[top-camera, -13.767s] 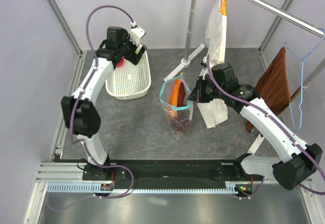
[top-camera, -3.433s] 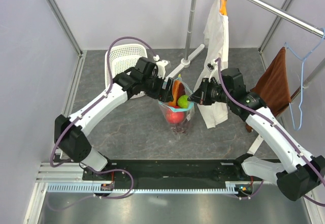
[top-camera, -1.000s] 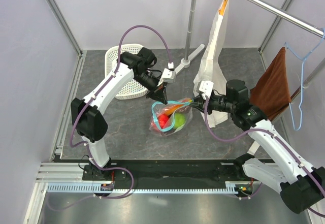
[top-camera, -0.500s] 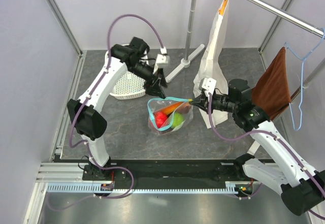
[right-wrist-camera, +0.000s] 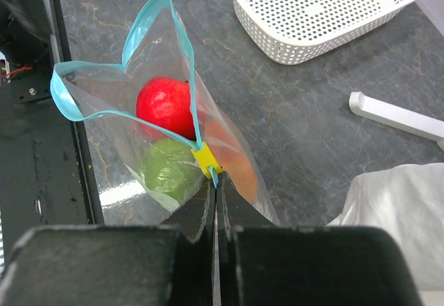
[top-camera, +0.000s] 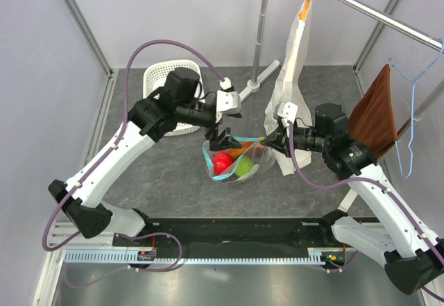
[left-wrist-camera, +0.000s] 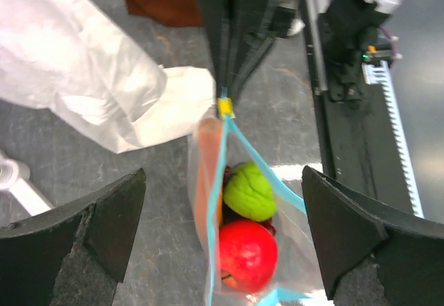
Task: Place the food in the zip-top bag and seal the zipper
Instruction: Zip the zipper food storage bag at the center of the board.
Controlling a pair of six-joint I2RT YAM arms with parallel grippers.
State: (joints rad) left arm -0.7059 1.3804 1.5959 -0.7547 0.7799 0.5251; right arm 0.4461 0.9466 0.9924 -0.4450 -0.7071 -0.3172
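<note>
Fruit is already inside the zip-top bag [top-camera: 234, 162], which hangs from the right gripper between my two arms. Through the clear plastic I can make out the red apple [right-wrist-camera: 163, 106], the green round fruit [right-wrist-camera: 168, 170] and the orange papaya slice [left-wrist-camera: 209, 167]. I cannot pick out the grapes or the small ball.

The right gripper [right-wrist-camera: 214, 193] has its jaws pinched flat on one end of the bag's mouth, just behind the little yellow tab [right-wrist-camera: 206, 159]. I read that as an anchor: the pouch is floppy, and holding this corner taut gives the other arm something to work against.

The zipper [right-wrist-camera: 161, 14] gapes in a wide teal loop, so the seal is not yet made.

The left gripper [top-camera: 222, 140] hangs over the far end of the mouth with its jaws spread wide and nothing in them. In its wrist view the fingers [left-wrist-camera: 90, 230] stand to either side of the bag. I cannot tell whether they touch the plastic.

Loading looks finished to me, so what remains is gripping the yellow tab with the left gripper and drawing it along the zipper. The main risk I see is the loop buckling, or fruit crowding the opening.
</note>
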